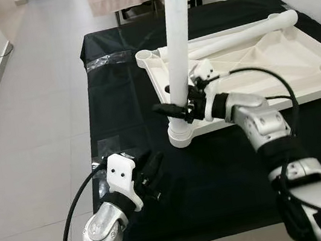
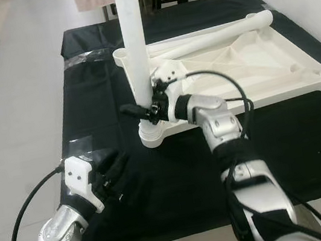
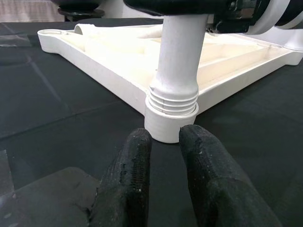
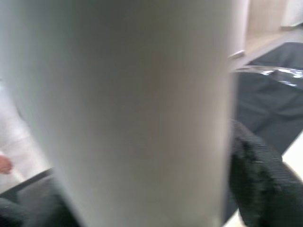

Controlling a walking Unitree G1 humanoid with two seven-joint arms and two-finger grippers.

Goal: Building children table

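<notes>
We see the right end effector closed around the upright white table leg, low on the leg just above its threaded base, which sits in the near corner socket of the upturned white tabletop. That tabletop lies on the black-covered table, a second leg lying across it. The left end effector hovers above the cloth near that corner socket, fingers slightly parted, holding nothing. We can read no writing.
</notes>
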